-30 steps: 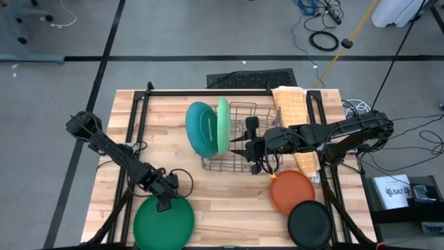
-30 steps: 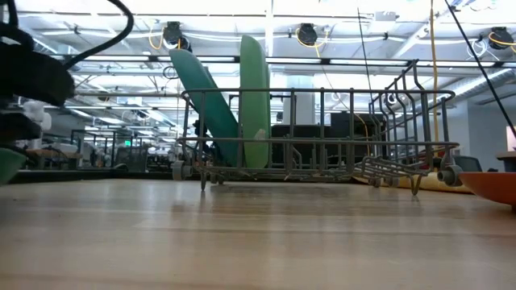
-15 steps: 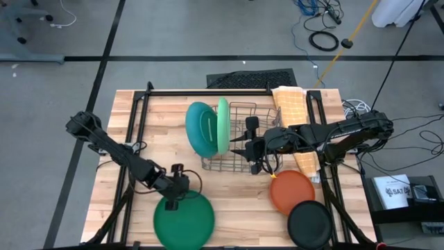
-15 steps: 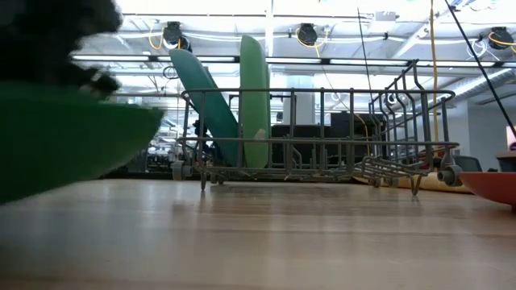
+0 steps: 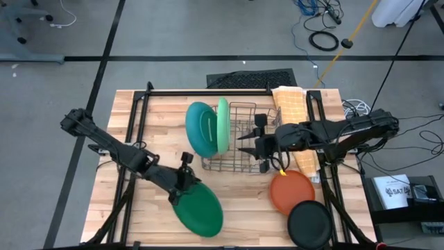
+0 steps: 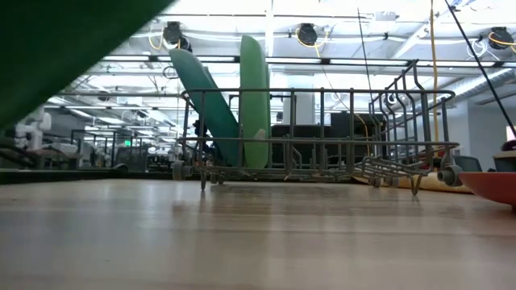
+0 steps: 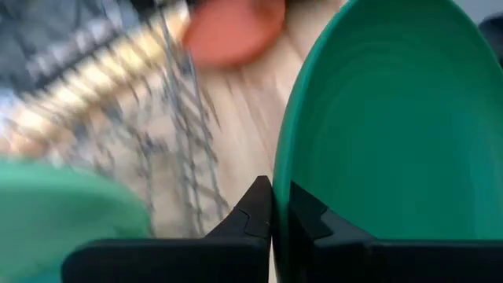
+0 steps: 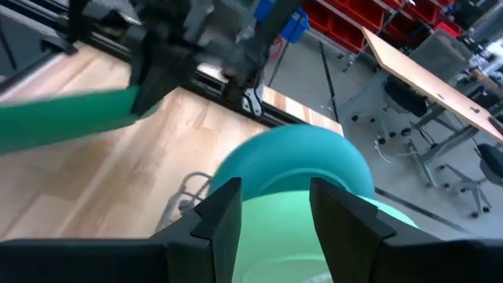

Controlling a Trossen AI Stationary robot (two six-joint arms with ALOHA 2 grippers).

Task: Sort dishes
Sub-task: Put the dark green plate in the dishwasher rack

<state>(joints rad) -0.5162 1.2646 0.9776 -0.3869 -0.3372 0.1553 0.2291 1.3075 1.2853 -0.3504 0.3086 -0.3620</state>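
My left gripper (image 5: 186, 182) is shut on the dark green plate (image 5: 199, 206), lifted over the table's near middle; the plate fills the left wrist view (image 7: 385, 118) and the low view's upper left corner (image 6: 56, 48). The teal plate (image 5: 199, 129) and the light green plate (image 5: 222, 126) stand on edge in the grey wire rack (image 5: 239, 139). The orange plate (image 5: 292, 192) and the black plate (image 5: 310, 223) lie flat at the near right. My right gripper (image 5: 248, 144) is open and empty over the rack, just right of the light green plate. My left gripper pinches the dark green plate's rim (image 7: 280, 169) between its two fingers, one on each face. The fingers come from the table's left. The plate is lifted clear of the table and tilted, reaching out beyond the fingers toward the near right.
A folded yellow-orange cloth (image 5: 291, 111) lies right of the rack under my right arm. Black frame rails (image 5: 132, 118) run along the table's left, right and far sides. Bare wood shows at the near left (image 5: 132, 215).
My left gripper has gone toward the table's right edge and up, carrying the dark green plate from the near left to the near middle. The plate has been lifted clear of the table and tipped from flat to tilted. My right gripper has shifted slightly toward the right.
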